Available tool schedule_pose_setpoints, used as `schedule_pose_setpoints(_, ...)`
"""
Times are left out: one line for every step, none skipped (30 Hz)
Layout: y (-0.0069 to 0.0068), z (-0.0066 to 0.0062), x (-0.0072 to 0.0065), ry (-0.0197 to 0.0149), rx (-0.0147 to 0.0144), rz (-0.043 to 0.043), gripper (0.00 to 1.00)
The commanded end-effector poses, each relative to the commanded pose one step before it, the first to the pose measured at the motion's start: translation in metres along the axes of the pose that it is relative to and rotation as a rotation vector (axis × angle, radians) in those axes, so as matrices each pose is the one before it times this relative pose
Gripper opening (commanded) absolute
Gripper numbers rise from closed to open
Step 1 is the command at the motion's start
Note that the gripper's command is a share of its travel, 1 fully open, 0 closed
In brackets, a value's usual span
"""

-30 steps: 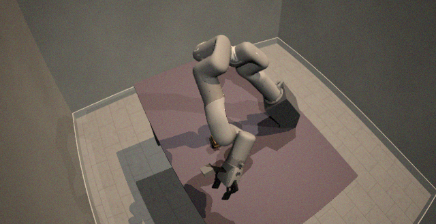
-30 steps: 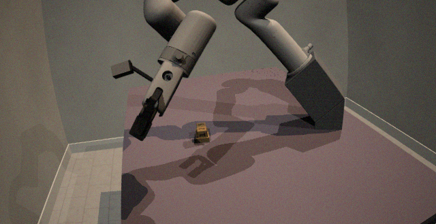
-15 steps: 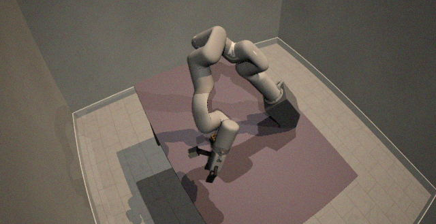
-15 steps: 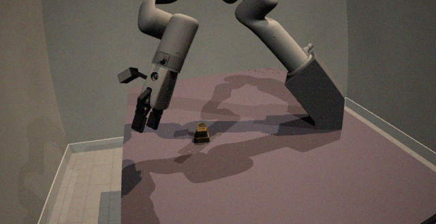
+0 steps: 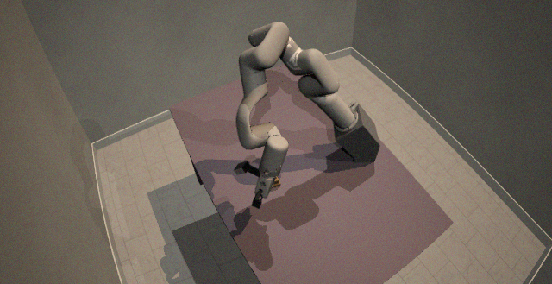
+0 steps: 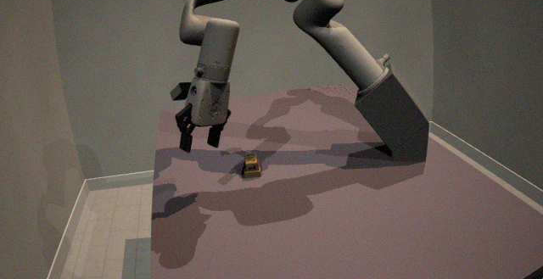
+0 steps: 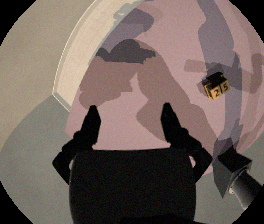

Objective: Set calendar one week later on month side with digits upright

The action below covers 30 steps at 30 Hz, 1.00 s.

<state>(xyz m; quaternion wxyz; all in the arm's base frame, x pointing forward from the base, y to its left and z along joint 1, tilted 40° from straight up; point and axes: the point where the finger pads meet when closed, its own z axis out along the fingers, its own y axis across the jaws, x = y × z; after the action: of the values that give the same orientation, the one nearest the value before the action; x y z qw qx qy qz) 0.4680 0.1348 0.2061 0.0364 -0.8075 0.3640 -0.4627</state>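
Note:
The calendar (image 6: 251,165) (image 7: 215,86) is a small yellow-brown tray with two cubes in it, standing on the purple table (image 6: 339,211) (image 5: 345,215). In the top view only a bit of the calendar (image 5: 275,183) shows beside the wrist. Its digits read 2 and 5, but the month name is too small to read. My gripper (image 6: 199,142) (image 7: 130,111) (image 5: 258,199) is open and empty. It hangs well above the table, pointing down, to the left of the calendar and near the table's left edge.
The arm's dark base block (image 6: 394,118) (image 5: 358,143) stands at the back right of the table. The table's left edge (image 6: 153,194) drops to a tiled floor (image 5: 129,180). A dark shadow lies on the floor beside that edge.

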Motion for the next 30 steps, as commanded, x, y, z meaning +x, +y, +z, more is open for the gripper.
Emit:
schedule_pose_setpoints(0.04521, -0.00743, 0.01734, -0.03117, -0.07372, 0.15450, 1.00)
schedule_pose_setpoints(0.00676, -0.00026, 0.00275, -0.00277, -0.01210, 0.02724, 1.00)
schedule_pose_setpoints(0.00708, -0.00025, 0.00296, -0.00277, -0.01266, 0.02914, 1.00)
schedule_pose_setpoints(0.00695, -0.00022, 0.00299, -0.00259, -0.01239, 0.02918, 1.00)
schedule_pose_setpoints(0.00698, -0.00020, 0.00309, -0.00247, -0.01241, 0.02993, 1.00)
schedule_pose_setpoints(0.00684, -0.00016, 0.00312, -0.00229, -0.01212, 0.02998, 1.00)
schedule_pose_setpoints(0.00659, -0.00013, 0.00309, -0.00208, -0.01165, 0.02953, 1.00)
schedule_pose_setpoints(0.00150, -0.00002, 0.00074, -0.00046, -0.00265, 0.00683, 1.00)
schedule_pose_setpoints(0.01141, -0.00017, 0.00546, -0.00325, -0.01995, 0.05271, 1.00)
schedule_pose_setpoints(0.00000, 0.00000, 0.00000, 0.00000, 0.00000, 0.00000, 1.00)
schedule_pose_setpoints(0.00000, 0.00000, 0.00000, 0.00000, 0.00000, 0.00000, 1.00)
schedule_pose_setpoints(0.01333, -0.00007, 0.00666, -0.00333, -0.02304, 0.06414, 1.00)
schedule_pose_setpoints(0.00873, 0.00009, 0.00471, -0.00191, -0.01502, 0.04398, 1.00)
schedule_pose_setpoints(0.00436, 0.00009, 0.00249, -0.00088, -0.00750, 0.02270, 1.00)
schedule_pose_setpoints(0.00515, 0.00014, 0.00300, -0.00097, -0.00880, 0.02727, 1.00)
schedule_pose_setpoints(0.00198, 0.00007, 0.00120, -0.00035, -0.00339, 0.01070, 1.00)
schedule_pose_setpoints(0.00917, 0.00034, 0.00546, -0.00146, -0.01541, 0.05021, 1.00)
schedule_pose_setpoints(0.00527, 0.00028, 0.00334, -0.00073, -0.00883, 0.03004, 1.00)
schedule_pose_setpoints(0.00158, 0.00010, 0.00105, -0.00021, -0.00265, 0.00922, 1.00)
schedule_pose_setpoints(0.00861, 0.00057, 0.00560, -0.00097, -0.01413, 0.05075, 1.00)
schedule_pose_setpoints(0.00350, 0.00029, 0.00244, -0.00034, -0.00575, 0.02151, 1.00)
schedule_pose_setpoints(0.00593, 0.00055, 0.00419, -0.00048, -0.00960, 0.03718, 1.00)
schedule_pose_setpoints(0.00262, 0.00028, 0.00194, -0.00018, -0.00424, 0.01695, 1.00)
schedule_pose_setpoints(0.00553, 0.00063, 0.00413, -0.00032, -0.00880, 0.03641, 1.00)
schedule_pose_setpoints(0.00303, 0.00039, 0.00237, -0.00014, -0.00480, 0.02059, 1.00)
schedule_pose_setpoints(0.00120, 0.00017, 0.00096, -0.00005, -0.00190, 0.00829, 1.00)
schedule_pose_setpoints(0.00000, 0.00000, 0.00000, 0.00000, 0.00000, 0.00000, 1.00)
schedule_pose_setpoints(0.00000, 0.00000, 0.00000, 0.00000, 0.00000, 0.00000, 1.00)
schedule_pose_setpoints(0.00018, 0.00003, 0.00015, -0.00001, -0.00029, 0.00128, 1.00)
schedule_pose_setpoints(0.00000, 0.00000, 0.00000, 0.00000, 0.00000, 0.00000, 1.00)
